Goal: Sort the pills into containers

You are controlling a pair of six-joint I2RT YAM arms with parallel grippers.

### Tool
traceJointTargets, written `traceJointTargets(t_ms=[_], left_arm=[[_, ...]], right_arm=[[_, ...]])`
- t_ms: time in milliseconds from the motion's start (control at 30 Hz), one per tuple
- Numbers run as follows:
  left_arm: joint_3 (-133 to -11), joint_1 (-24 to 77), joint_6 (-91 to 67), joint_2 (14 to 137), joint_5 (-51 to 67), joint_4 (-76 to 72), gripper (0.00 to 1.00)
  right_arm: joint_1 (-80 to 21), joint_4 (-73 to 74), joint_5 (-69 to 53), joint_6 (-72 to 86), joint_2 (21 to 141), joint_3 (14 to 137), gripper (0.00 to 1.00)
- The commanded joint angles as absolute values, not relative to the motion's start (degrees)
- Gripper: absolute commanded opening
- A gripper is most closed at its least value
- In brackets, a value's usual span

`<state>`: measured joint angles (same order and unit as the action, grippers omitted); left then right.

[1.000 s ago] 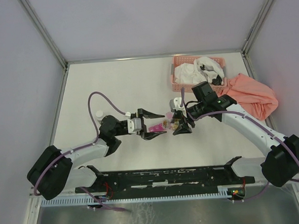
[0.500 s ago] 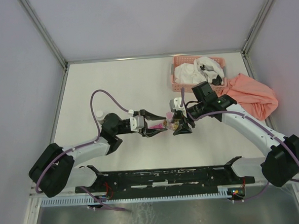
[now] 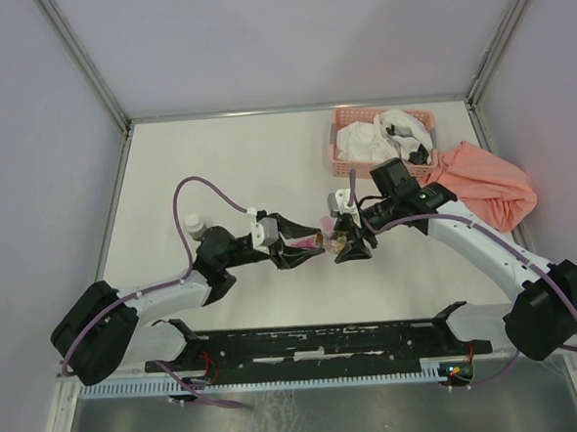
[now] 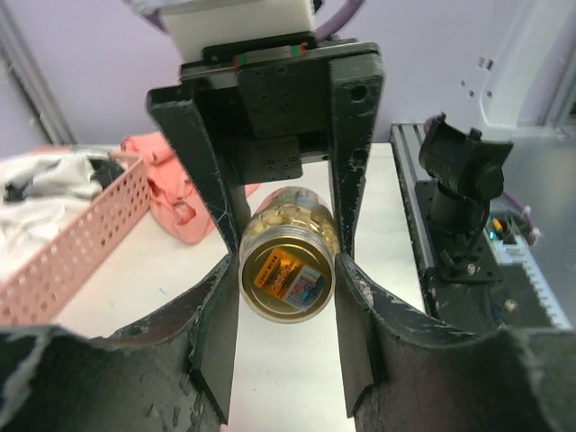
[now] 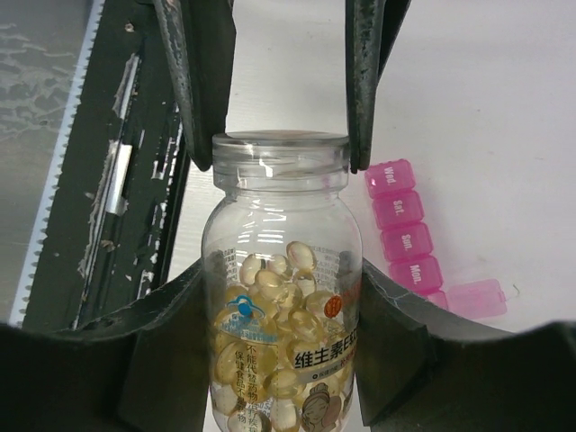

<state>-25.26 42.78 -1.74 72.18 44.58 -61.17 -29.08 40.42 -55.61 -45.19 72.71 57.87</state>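
Left tool point(image 4: 288, 270) narrower, seemingly tight on bottle point(image 4: 286, 281)

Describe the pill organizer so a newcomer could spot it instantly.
On the white table, find the clear pill bottle of yellow capsules held near the middle. Beside it lies the pill organizer: a slim magenta strip of small square day-labelled compartments, unlike the bigger salmon lattice basket behind.
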Motion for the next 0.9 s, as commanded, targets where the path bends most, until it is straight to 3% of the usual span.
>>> traceJointTargets(t_ms=[0, 133, 267, 367, 633, 700, 800, 867], left_arm=[[-21.90, 50.55, -14.52, 66.38, 29.99, -64.68, 0.07], [-21.70, 61.17, -22.47, 61.11, 7.34, -55.61, 0.03], [-27.85, 64.57, -35.14, 59.43, -8.55, -36.55, 0.03], [-31.31, 64.74, -40.43, 60.94, -10.28, -29.31, 0.03], [-32.14, 64.86, -42.63, 61.73, -12.73, -26.63, 0.06], [-31.83, 64.88, -41.90, 61.62, -13.10, -26.92, 0.19], [-31.06, 64.86, -40.92, 61.32, -13.00, -28.26, 0.56], [-30.60, 64.86, -39.73, 60.87, -13.08, -28.43, 0.73]], right_arm=[[-28.96, 37.83, -55.09, -43.36, 71.96, 60.22, 0.02], [-28.99, 36.92, -53.94, -41.91, 72.16, 60.14, 0.02], [-28.92, 36.48, -54.38, -41.36, 72.46, 60.06, 0.02], [-28.97, 36.40, -54.36, -41.22, 72.52, 60.08, 0.02], [-29.00, 36.32, -54.37, -41.13, 72.53, 60.10, 0.02], [-28.92, 36.37, -54.53, -41.18, 72.51, 60.03, 0.02], [-28.92, 36.45, -54.73, -41.22, 72.56, 60.03, 0.02], [-28.93, 36.52, -54.87, -41.30, 72.60, 60.03, 0.02]])
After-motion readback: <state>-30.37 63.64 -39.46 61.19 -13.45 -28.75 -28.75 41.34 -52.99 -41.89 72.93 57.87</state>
